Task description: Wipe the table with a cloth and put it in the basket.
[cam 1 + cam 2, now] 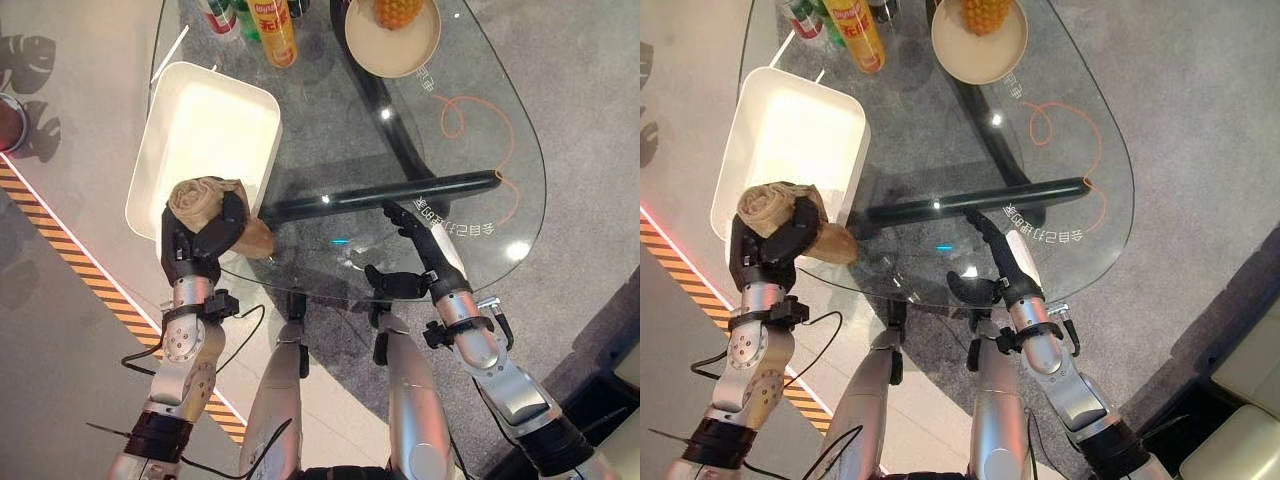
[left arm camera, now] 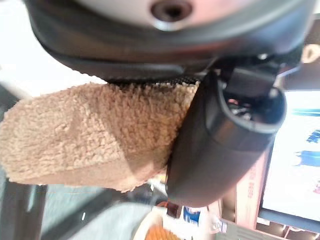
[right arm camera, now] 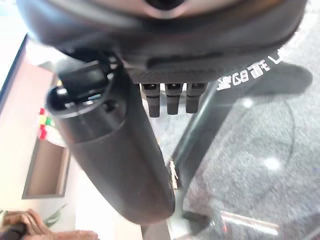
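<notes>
Left eye view: left hand w/ fingers curled round the bunched tan cloth, held at the table edge, just short of the white basket, which sits right beyond the hand. Judging by this, wiping looks over; left to do: carry cloth fwd over the rim & let go. Right hand hovers fingers straight above the glass, holding nothing, well apart from the left. Past the basket: bottles & a plate w/ a pineapple. Nothing between cloth & basket; only the near wall to clear.
</notes>
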{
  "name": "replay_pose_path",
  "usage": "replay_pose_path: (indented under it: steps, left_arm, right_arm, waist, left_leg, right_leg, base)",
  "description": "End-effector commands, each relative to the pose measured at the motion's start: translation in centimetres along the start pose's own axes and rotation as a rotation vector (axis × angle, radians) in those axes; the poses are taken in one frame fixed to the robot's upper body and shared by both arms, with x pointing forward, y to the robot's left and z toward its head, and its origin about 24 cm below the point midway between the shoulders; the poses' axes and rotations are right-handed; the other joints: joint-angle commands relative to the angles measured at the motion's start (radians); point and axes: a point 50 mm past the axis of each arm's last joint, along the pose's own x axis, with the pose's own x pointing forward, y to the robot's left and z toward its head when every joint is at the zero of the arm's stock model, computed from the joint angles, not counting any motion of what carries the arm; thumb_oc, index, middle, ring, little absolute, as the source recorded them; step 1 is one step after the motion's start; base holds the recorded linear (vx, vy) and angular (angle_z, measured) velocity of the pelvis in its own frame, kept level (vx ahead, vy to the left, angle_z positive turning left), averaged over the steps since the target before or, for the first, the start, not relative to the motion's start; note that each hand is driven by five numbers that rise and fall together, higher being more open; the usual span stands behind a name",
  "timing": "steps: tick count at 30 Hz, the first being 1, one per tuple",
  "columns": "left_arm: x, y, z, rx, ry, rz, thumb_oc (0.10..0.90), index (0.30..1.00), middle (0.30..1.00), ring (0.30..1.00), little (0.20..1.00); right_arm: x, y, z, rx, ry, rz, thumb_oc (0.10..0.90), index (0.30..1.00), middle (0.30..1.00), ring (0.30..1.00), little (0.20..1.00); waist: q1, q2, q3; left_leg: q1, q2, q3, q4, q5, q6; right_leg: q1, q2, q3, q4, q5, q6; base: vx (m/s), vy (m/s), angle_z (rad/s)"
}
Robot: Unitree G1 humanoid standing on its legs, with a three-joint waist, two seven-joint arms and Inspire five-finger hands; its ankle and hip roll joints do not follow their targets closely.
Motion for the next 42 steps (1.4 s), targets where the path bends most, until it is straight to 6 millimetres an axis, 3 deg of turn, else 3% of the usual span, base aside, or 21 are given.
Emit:
replay_pose_path:
  steps: [1,9,16,21,42]
  left_arm:
    - [1.7,1.0,6.8,0.043,-0.409,0.058,0.100,0.300,0.300,0.300,0.200]
    - [4.1,4.1,6.6,0.398,-0.437,0.269,0.100,0.300,0.300,0.300,0.200]
    - [6.1,5.8,7.0,0.575,-0.468,0.449,0.100,0.300,0.300,0.300,0.200]
    - [7.3,5.7,8.0,0.688,-0.528,0.519,0.100,0.300,0.300,0.300,0.200]
    - [9.9,3.6,9.8,0.718,-0.595,0.528,0.100,0.300,0.300,0.300,0.200]
  right_arm:
    - [0.3,-0.4,2.7,-0.036,-0.135,0.008,0.800,0.900,0.900,0.900,0.900]
    - [0.5,0.5,1.8,-0.060,-0.038,0.199,0.800,0.900,0.900,0.900,0.900]
    - [0.5,1.9,1.6,-0.046,-0.006,0.325,0.800,0.900,0.900,0.900,0.900]
    - [1.1,2.1,2.0,-0.039,-0.006,0.324,0.800,0.900,0.900,0.900,0.900]
    - [2.8,2.4,3.4,-0.055,-0.002,0.346,0.800,0.900,0.900,0.900,0.900]
  waist:
    - [-0.019,0.035,-0.027]
    - [-0.036,0.033,-0.027]
    - [-0.050,0.029,-0.027]
    - [-0.057,0.023,-0.027]
    - [-0.076,0.004,-0.027]
  left_leg:
    - [-0.082,-0.070,0.066,0.089,-0.015,0.062]
    - [-0.151,-0.061,0.081,0.128,-0.023,0.061]
    - [-0.222,-0.054,0.103,0.150,-0.025,0.059]
    - [-0.262,-0.052,0.117,0.161,-0.028,0.060]
    - [-0.353,-0.060,0.128,0.147,-0.030,0.058]
  right_leg:
    - [0.024,0.073,0.012,-0.036,-0.009,-0.023]
    - [-0.042,0.068,0.026,-0.021,-0.005,-0.024]
    - [-0.123,0.059,0.038,-0.022,0.018,-0.016]
    - [-0.168,0.060,0.046,-0.021,0.029,-0.011]
    - [-0.273,0.074,0.072,-0.055,0.075,0.010]
  base:
    - [0.01,0.087,-0.04]
    - [0.02,0.076,-0.01]
    - [0.02,0.088,0.01]
    - [0.03,0.076,0.00]
    - [0.02,0.035,-0.02]
